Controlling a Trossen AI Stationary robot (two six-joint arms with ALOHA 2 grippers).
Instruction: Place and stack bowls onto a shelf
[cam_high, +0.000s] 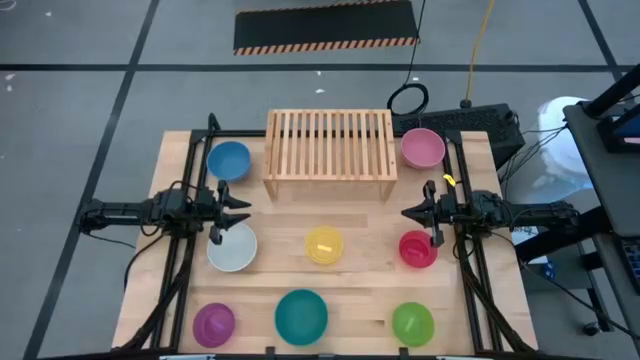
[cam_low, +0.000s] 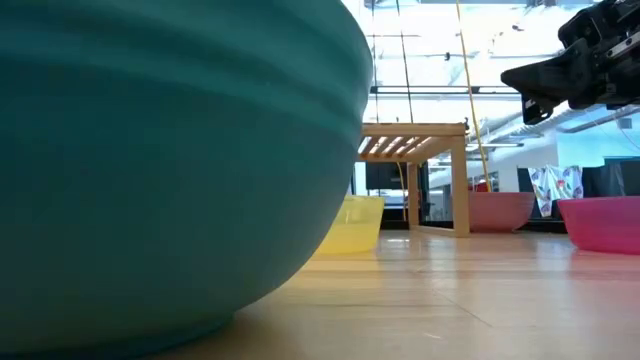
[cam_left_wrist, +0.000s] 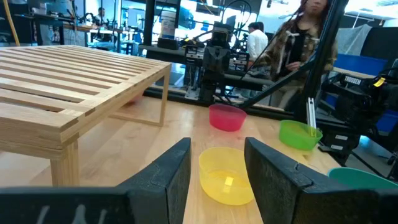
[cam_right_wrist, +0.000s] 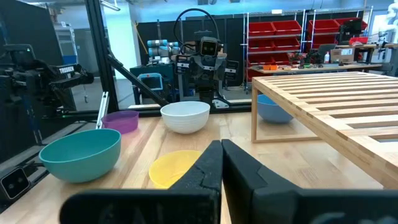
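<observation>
The light-wood shelf (cam_high: 330, 145) stands at the table's far middle. The bowls stand on their bases on the table: blue (cam_high: 229, 160) left of the shelf, pink (cam_high: 423, 148) right of it, white (cam_high: 232, 246), yellow (cam_high: 324, 245) and red (cam_high: 417, 249) in the middle row, purple (cam_high: 214, 322), teal (cam_high: 301, 315) and green (cam_high: 412, 323) near the front edge. My left gripper (cam_high: 243, 212) is open and empty above the table, just beyond the white bowl, and it also shows in the left wrist view (cam_left_wrist: 217, 149). My right gripper (cam_high: 408, 213) is shut and empty, raised beyond the red bowl, and it also shows in the right wrist view (cam_right_wrist: 219, 146).
Black frame rails (cam_high: 190, 230) run along both table sides under the arms. The teal bowl (cam_low: 170, 150) fills the low view's left. People and equipment (cam_left_wrist: 298, 37) show beyond the table's right side. Bare tabletop (cam_high: 330, 205) lies between the shelf and the yellow bowl.
</observation>
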